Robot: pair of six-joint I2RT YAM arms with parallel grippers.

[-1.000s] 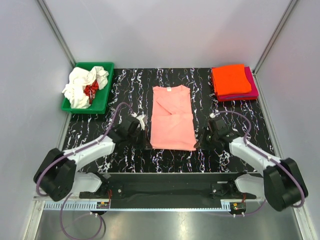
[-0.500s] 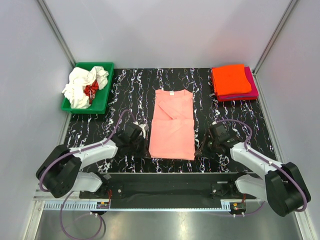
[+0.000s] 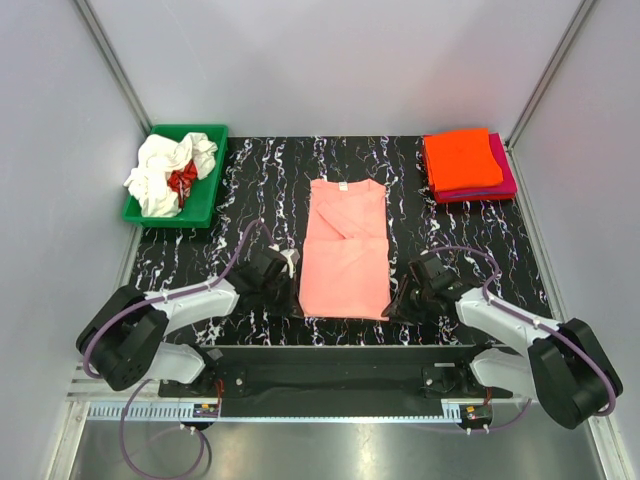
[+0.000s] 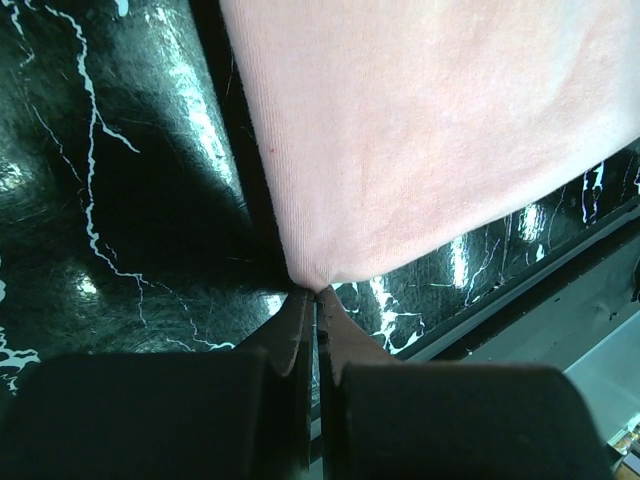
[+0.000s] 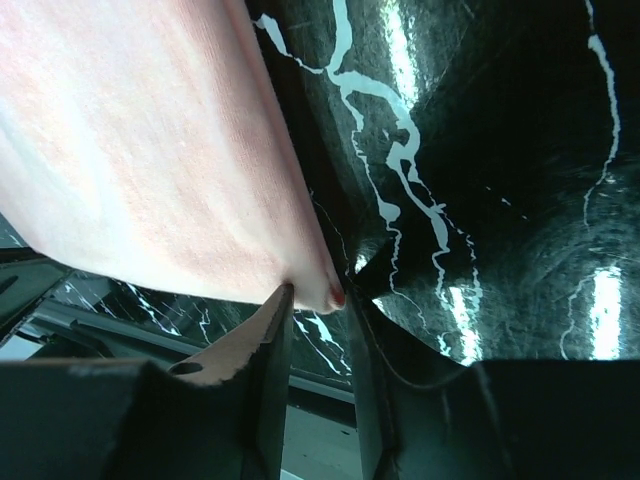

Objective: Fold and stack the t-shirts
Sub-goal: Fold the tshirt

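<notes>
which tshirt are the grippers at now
The salmon-pink t-shirt mid-table; orange one and magenta one are stacked far right, white one and red one in the green bin.

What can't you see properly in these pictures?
- Top view: how many shirts are in the white and red heap in the green bin; they lie crumpled over each other.
- Top view: most of the magenta t-shirt, covered by the orange t-shirt on it.
- Wrist views: most of the salmon-pink t-shirt, cut off by the picture edges.
</notes>
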